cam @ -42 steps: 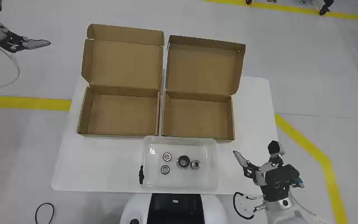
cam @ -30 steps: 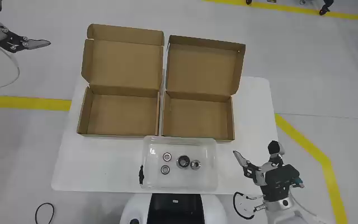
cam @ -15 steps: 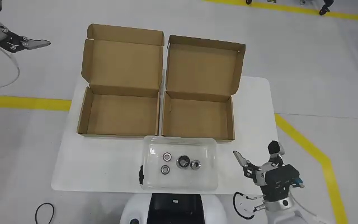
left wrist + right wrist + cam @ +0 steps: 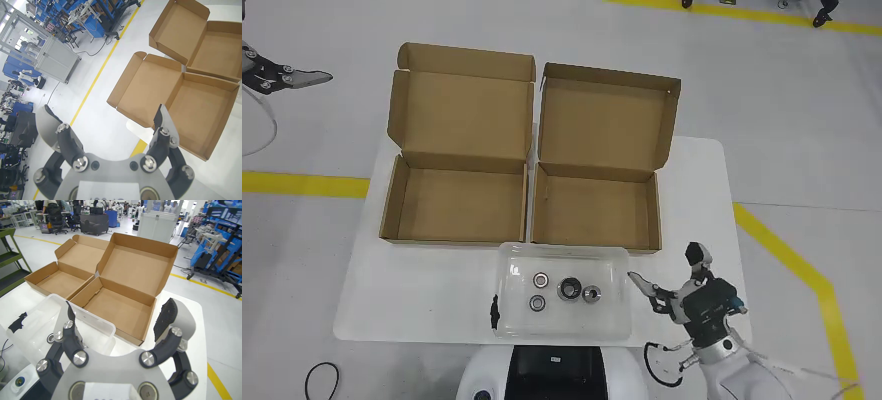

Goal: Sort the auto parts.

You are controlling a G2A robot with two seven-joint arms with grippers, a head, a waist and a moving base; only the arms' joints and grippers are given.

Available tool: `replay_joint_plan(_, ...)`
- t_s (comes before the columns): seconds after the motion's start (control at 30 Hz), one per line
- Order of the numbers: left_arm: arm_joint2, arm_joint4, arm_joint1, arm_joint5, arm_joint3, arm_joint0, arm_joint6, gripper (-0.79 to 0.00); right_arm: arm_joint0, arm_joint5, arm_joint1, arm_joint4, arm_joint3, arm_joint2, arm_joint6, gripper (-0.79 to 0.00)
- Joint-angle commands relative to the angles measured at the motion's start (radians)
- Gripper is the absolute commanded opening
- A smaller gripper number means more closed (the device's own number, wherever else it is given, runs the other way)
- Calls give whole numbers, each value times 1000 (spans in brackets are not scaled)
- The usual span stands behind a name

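Since the earlier frames the right gripper [image 4: 666, 267] has come closer to the clear plastic tray [image 4: 564, 247]. Now it hangs just beside the tray's corner, fingers spread wide, holding nothing. The left gripper [image 4: 103, 108] stays out beyond the side of the white table [image 4: 692, 170], also spread wide and empty.

All the auto parts lie in the tray: a silver ring [image 4: 540, 280], a second silver ring [image 4: 538, 302], a dark ring [image 4: 569, 289] and a small round metal piece [image 4: 591, 293] just beside it. Behind the tray one open cardboard box [image 4: 457, 205] and another cardboard box [image 4: 594, 212] stand side by side, both empty.

I judge two risks. The tray looks thin, light and smooth, so a finger catching its wall may push or tip it. The parts are small, hard and round, so they may slip from the ribbed pads or roll. The dark ring and its neighbour are so close that both may be pinched together.
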Motion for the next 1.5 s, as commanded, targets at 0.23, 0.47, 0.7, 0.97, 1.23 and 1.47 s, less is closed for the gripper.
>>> replay_joint_plan(0.23, 0, 0, 0, 0, 0, 0, 0, 0, 220, -258, 16, 19, 91, -93, 187, 0)
replay_joint_plan(0.47, 0, 0, 0, 0, 0, 0, 0, 0, 321, -308, 22, 58, 138, -135, 265, 0)
replay_joint_plan(0.7, 0, 0, 0, 0, 0, 0, 0, 0, 321, -308, 22, 58, 138, -135, 265, 0)
replay_joint_plan(0.97, 0, 0, 0, 0, 0, 0, 0, 0, 321, -308, 22, 58, 138, -135, 265, 0)
replay_joint_plan(1.23, 0, 0, 0, 0, 0, 0, 0, 0, 372, -419, 35, 16, 115, -148, 267, 0)
replay_joint_plan(1.47, 0, 0, 0, 0, 0, 0, 0, 0, 413, -572, 54, -33, 126, -192, 351, 0)
